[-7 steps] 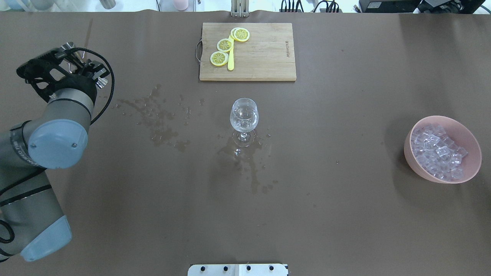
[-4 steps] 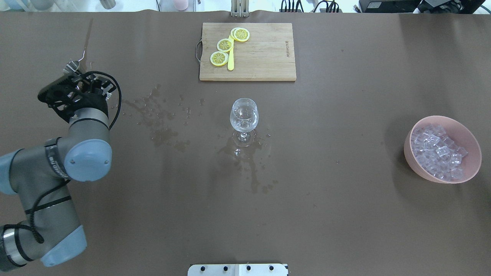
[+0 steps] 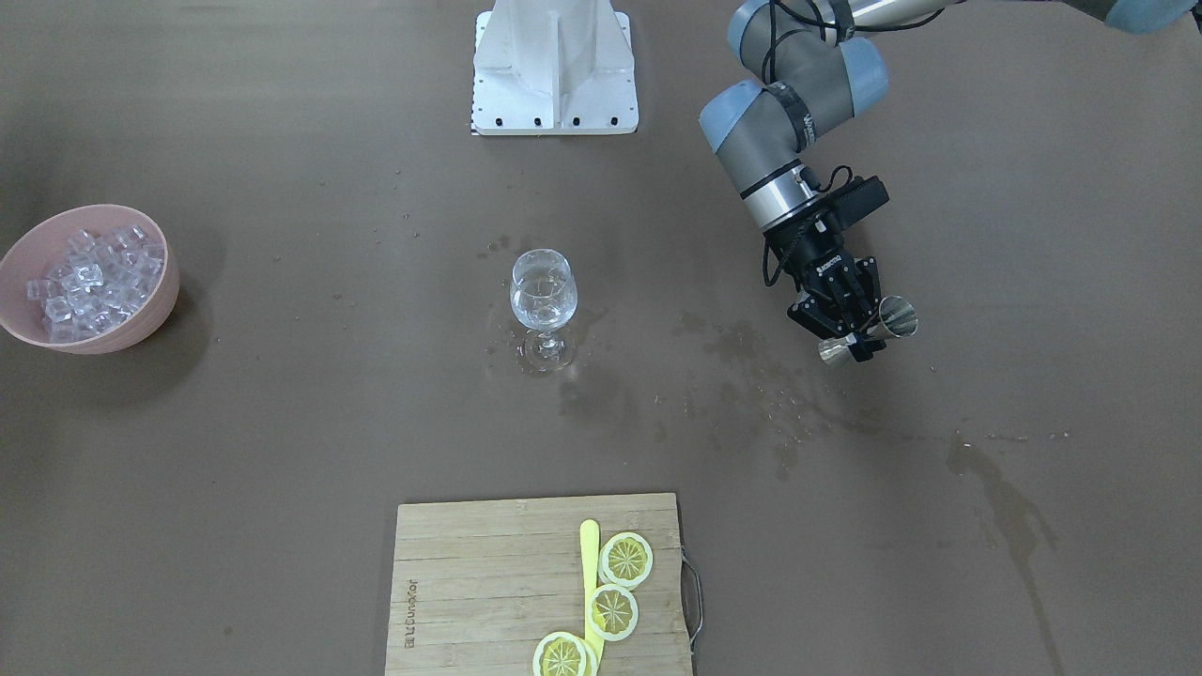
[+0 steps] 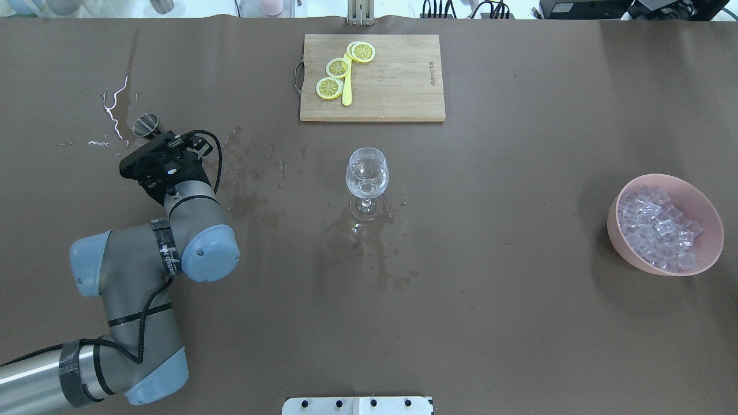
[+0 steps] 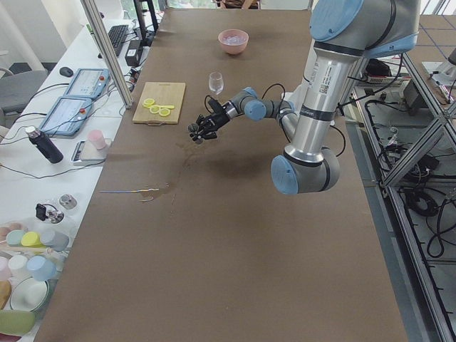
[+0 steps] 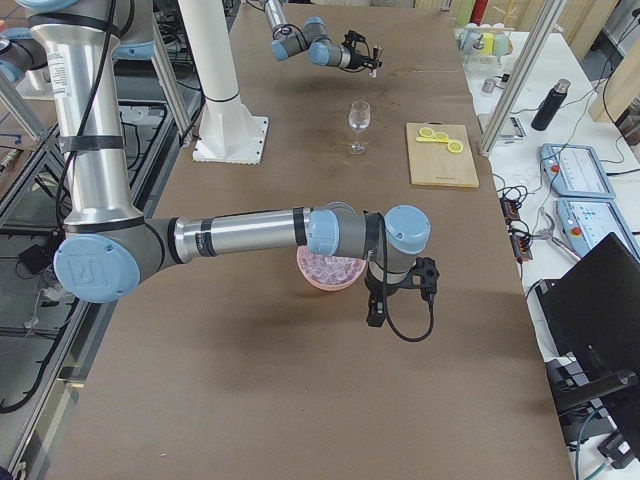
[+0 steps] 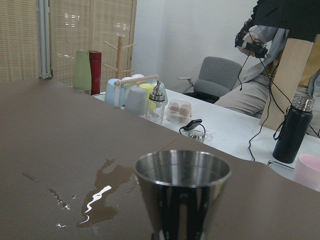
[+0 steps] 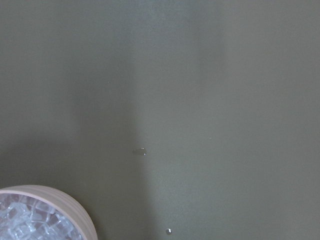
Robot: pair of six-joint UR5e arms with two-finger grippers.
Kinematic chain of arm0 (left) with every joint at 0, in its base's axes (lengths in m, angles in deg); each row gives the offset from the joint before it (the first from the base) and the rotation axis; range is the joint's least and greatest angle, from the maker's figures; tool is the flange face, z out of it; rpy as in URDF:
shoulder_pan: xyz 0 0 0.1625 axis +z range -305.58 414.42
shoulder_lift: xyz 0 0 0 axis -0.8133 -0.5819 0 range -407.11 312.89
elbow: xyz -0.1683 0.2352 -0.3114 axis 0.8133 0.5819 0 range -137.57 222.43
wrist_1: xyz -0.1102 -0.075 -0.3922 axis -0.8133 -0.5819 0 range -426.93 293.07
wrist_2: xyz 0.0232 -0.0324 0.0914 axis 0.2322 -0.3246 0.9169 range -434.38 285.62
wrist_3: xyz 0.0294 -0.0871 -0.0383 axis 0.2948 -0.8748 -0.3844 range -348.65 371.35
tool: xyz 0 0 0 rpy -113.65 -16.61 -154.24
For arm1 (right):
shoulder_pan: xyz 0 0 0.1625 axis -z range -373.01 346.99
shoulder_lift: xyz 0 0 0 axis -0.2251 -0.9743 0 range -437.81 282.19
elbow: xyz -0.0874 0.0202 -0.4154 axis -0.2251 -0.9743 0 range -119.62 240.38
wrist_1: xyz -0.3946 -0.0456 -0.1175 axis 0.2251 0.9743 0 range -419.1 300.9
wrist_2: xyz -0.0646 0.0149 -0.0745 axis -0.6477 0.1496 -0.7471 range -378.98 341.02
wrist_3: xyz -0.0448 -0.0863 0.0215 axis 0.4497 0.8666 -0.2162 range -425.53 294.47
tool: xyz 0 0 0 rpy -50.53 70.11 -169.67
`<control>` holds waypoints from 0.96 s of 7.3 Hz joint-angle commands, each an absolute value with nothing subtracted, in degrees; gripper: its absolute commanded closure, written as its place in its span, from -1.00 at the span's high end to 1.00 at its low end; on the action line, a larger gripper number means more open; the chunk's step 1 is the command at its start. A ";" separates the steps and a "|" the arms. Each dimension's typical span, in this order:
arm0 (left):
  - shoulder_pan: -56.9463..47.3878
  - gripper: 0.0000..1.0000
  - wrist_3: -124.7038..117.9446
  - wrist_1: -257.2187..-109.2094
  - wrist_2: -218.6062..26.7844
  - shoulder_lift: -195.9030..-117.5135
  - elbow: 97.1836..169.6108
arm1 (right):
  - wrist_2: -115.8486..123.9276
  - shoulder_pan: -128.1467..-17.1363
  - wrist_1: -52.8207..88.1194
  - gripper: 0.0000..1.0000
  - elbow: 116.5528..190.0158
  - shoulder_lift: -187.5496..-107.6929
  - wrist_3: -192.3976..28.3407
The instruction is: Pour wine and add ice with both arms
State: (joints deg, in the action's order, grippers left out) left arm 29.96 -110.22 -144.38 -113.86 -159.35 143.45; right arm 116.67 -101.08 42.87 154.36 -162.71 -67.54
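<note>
My left gripper [image 3: 855, 336] is shut on a small steel jigger [image 3: 887, 322], held tilted low over the table to the left of the wine glass [image 4: 367, 174]. The jigger also shows in the overhead view [image 4: 146, 124] and fills the left wrist view [image 7: 182, 192]; I cannot see inside it. The stemmed glass stands upright mid-table with a little clear wine, hard to see. The ice [image 4: 657, 226] fills a pink bowl [image 4: 712, 236] at the right. My right gripper [image 6: 376, 316] hangs beside that bowl, seen only in the exterior right view; it is open.
A wooden cutting board [image 4: 398, 80] with lemon slices and a yellow knife lies at the far edge. Wet spill patches [image 4: 242, 184] spread between my left gripper and the glass, under the glass, and a shiny puddle [image 4: 112, 109] lies beyond the jigger.
My left arm has swung right and toward the glass with the jigger in its grip, uncovering the shiny puddle behind it. The glass and bowl have not moved.
</note>
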 commanded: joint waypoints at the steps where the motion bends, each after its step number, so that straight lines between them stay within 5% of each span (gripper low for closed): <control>1: 30.16 -1.00 -112.31 -142.10 -111.56 -159.26 140.88 | 116.81 -101.08 42.94 1.00 154.68 -162.72 -67.55; 7: 32.53 -1.00 -113.98 -133.39 -111.47 -160.32 136.31 | 116.81 -101.08 42.94 1.00 154.25 -162.45 -67.55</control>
